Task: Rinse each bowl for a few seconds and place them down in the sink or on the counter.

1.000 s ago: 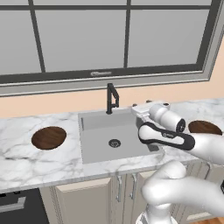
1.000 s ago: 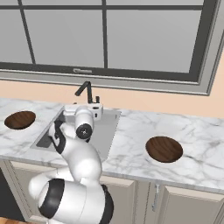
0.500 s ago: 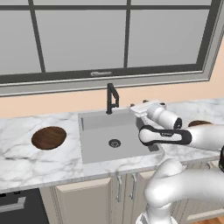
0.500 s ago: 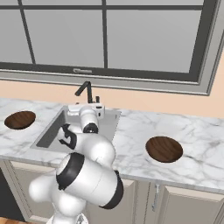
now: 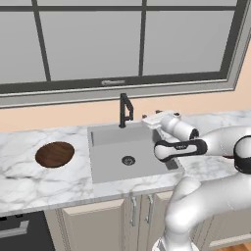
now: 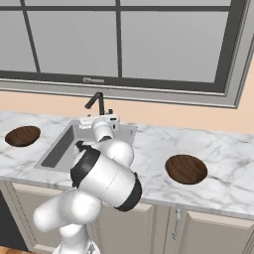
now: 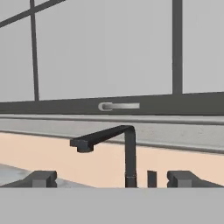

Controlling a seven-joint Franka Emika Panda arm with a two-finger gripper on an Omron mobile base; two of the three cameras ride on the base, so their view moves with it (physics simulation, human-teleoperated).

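My gripper stands with its fingers spread as wide as they go and nothing between them. The two dark, blocky fingertips rise at the bottom of the hand view, one each side of the faucet. That faucet is matte black and angular: a square upright post with a flat spout bent off to one side, and a small black stub beside its foot. Behind it run a peach wall and a dark window frame with a pale metal latch.

From the left base view, my hand hovers over the back right corner of the sink, a grey rectangular recessed basin with a round drain at its centre. How near my fingertips are to the faucet I cannot judge with confidence.

The counter is white marble with grey veins, over beige cabinets. One bowl, shallow, round, dark brown wood with visible grain, sits on the counter left of the sink, well apart from the basin's edge. The other bowl, alike in shape and material, rests on the counter to the right of the sink, nearer the front edge than the wall.
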